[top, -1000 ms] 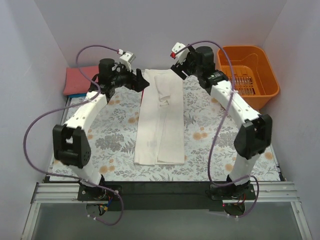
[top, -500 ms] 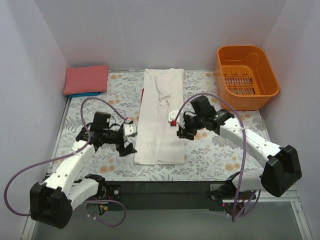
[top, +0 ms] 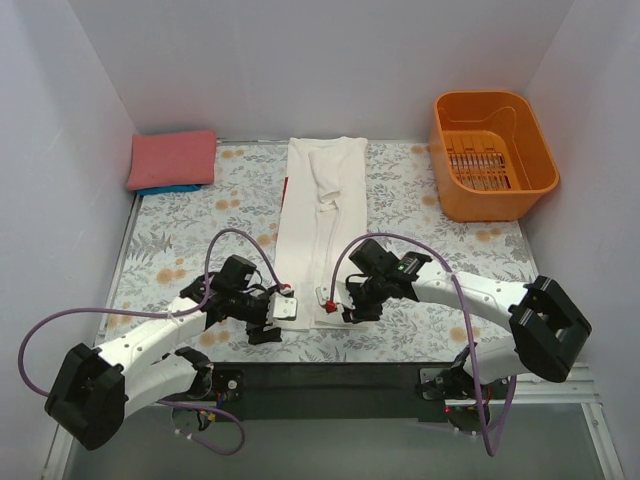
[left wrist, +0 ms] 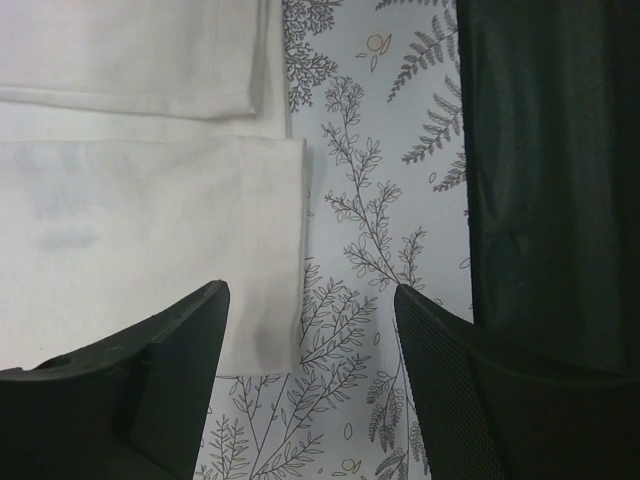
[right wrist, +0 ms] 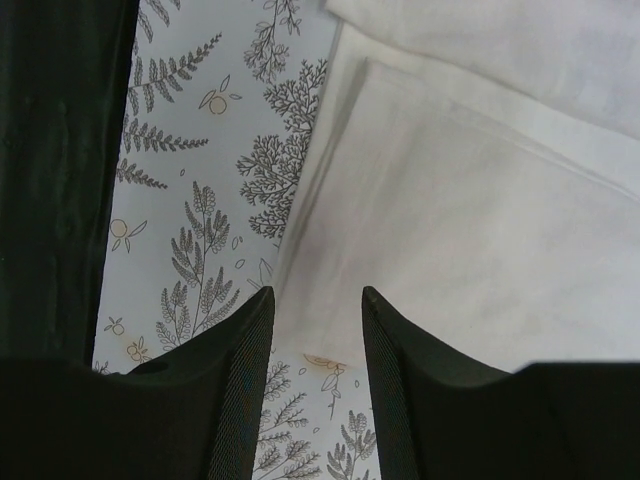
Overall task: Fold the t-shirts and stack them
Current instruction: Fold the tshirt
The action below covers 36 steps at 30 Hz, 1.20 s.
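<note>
A white t-shirt (top: 322,210) lies folded into a long narrow strip down the middle of the table, a sliver of red showing at its left edge. My left gripper (top: 283,309) is low at the strip's near left corner, open, and that corner (left wrist: 265,330) lies flat between its fingers (left wrist: 150,380). At the near right corner my right gripper (top: 330,300) is open more narrowly, its fingertips (right wrist: 255,330) straddling the hem of the white t-shirt (right wrist: 480,220). A folded salmon-red t-shirt (top: 172,158) sits at the back left on a blue one (top: 160,189).
The floral table cover (top: 200,230) lies under everything. An orange basket (top: 495,150) stands at the back right. The black front bar of the table (top: 330,375) runs just in front of both grippers, showing in the wrist views as a dark band (left wrist: 545,180) (right wrist: 60,150).
Both arms have swung from the shirt's far end to its near end and dropped low. Both grippers have narrowed, the right one more.
</note>
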{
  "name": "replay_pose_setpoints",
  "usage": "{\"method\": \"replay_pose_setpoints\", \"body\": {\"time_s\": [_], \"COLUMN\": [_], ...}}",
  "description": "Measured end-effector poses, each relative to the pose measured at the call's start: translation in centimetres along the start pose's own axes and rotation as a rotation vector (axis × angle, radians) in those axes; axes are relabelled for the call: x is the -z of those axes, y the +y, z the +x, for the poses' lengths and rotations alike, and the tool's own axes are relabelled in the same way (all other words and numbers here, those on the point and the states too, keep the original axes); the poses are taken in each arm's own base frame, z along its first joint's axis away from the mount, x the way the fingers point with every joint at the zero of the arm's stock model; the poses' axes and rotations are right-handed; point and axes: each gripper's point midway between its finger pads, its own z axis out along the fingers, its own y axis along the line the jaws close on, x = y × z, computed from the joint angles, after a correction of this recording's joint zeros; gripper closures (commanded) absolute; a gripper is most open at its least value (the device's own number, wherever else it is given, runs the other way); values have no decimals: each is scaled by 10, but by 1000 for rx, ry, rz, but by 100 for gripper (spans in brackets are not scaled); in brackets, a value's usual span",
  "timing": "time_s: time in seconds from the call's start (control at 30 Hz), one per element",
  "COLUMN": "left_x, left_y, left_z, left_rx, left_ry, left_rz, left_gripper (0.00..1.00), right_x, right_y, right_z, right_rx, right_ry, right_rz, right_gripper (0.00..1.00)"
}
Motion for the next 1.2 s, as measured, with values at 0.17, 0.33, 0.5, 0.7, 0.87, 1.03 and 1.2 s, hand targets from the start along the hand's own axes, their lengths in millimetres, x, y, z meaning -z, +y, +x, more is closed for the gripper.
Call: {"method": "replay_pose_setpoints", "body": {"time_s": [0.17,0.33,0.5,0.7,0.87,1.03,1.2], "left_x": [-8,-13,-19,-25,-28,-30,-28], "left_y": [10,14,17,21,22,23,11], "left_z": [10,25,31,28,26,23,18], "left_rx": [-28,-41,-48,-81,-124,-137,-133], "left_ry": [31,68,87,77,79,97,108], "left_rz": [-47,-74,-74,-72,-64,-67,-29], "left_gripper": [36,40,49,71,88,100,100], "right_x": [-11,-20,-22,-22,-22,-18,-14], "right_y": [14,20,18,17,11,12,22], "right_z": [26,43,44,43,44,46,45], "right_rx": [-19,-15,14,32,32,35,48], "right_ry": [51,85,68,50,53,51,43], "right_rz": [-20,-26,-3,21,56,93,94], "right_gripper": [51,52,61,75,96,99,99]}}
